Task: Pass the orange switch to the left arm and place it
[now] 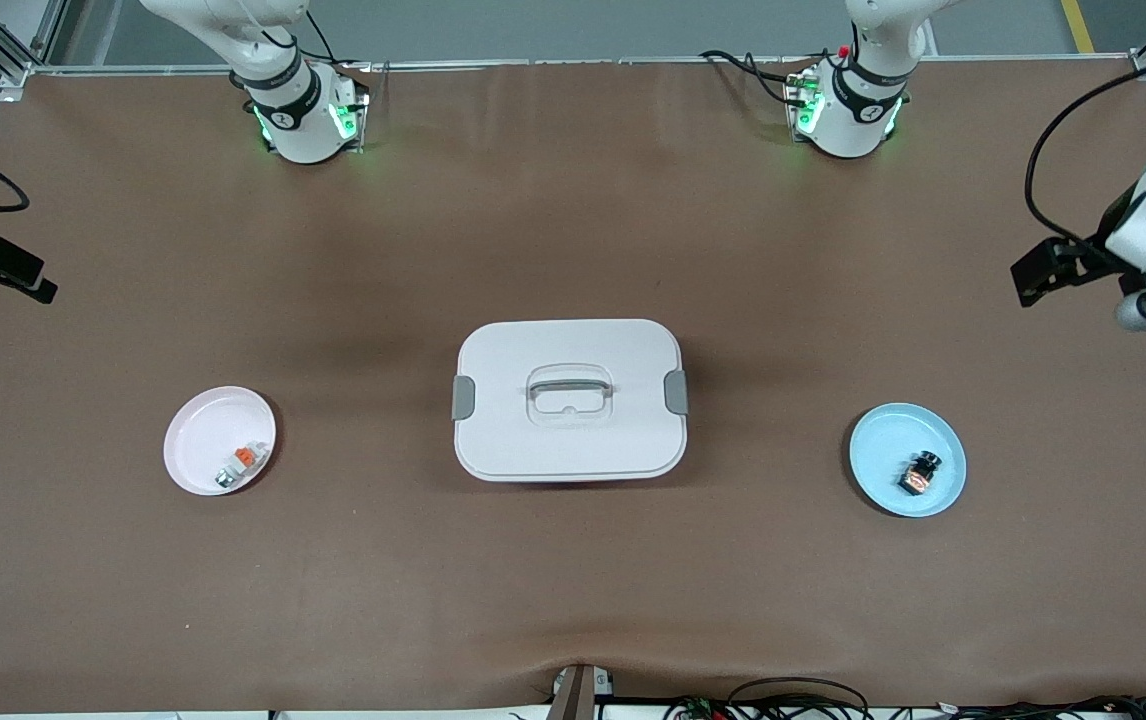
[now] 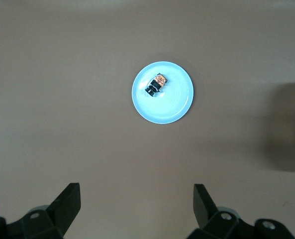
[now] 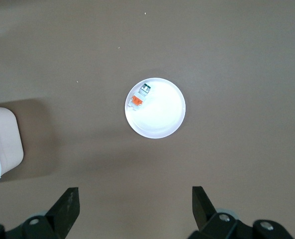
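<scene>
Nearest me, the switch (image 1: 919,473) lies on the blue plate (image 1: 883,440) toward the left arm's end, well apart from the box (image 1: 569,400). It looks light, rigid, easily tipped; I'd pinch its black sides. Left gripper (image 2: 137,206) and right gripper (image 3: 136,206) hang high over their plates, fingers wide, empty.

You get even, fairly bright overhead light across the brown table (image 1: 573,600), with soft blurred shadows spreading from the box (image 1: 569,400) toward both arms' ends and thin dark crescents hugging the blue plate (image 1: 883,440) and the white plate (image 1: 198,430). In the right wrist view the white plate (image 3: 162,117) is so bright that its inner surface washes out, while the small pieces on it stay readable, and the box's corner (image 3: 3,144) throws a broad dim patch beside it. In both wrist views the black fingers (image 2: 67,201) at the frame's edge look slightly soft; in the front view green lights glow at the two arm bases (image 1: 308,120), and the table's corners darken a little.
</scene>
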You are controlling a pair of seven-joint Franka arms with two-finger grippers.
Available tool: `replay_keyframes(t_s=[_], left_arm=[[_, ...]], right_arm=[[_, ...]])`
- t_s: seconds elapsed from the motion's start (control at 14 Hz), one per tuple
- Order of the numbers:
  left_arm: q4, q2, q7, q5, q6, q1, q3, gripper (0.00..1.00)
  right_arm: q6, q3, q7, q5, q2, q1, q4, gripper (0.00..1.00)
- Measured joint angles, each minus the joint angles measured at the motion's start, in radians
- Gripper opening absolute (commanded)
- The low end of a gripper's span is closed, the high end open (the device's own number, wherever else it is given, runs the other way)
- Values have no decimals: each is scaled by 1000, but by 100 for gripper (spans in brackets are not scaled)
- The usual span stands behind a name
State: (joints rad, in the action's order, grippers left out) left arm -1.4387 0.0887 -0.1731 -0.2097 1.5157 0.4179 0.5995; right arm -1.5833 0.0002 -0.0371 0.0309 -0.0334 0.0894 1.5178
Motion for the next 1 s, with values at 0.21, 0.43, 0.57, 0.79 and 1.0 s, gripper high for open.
replay_keyframes(t_s=[0.21,0.43,0.57,0.79,1.0], left_arm=[[0,-41,61,38,-25,17,-2,100],[-5,-70,152,123,-34,3,-94,100],[-22,-95,191,145,-41,-108,-235,100],[-60,-124,192,149,-43,-288,-386,100],[-86,-133,188,150,-42,-442,-502,100]], right_arm=[[0,0,0,0,0,0,1,100],[0,2,0,0,0,-2,1,100],[0,3,1,0,0,-5,1,100],[-3,1,92,-5,1,-4,1,100],[-6,-6,153,-6,1,-1,1,100]])
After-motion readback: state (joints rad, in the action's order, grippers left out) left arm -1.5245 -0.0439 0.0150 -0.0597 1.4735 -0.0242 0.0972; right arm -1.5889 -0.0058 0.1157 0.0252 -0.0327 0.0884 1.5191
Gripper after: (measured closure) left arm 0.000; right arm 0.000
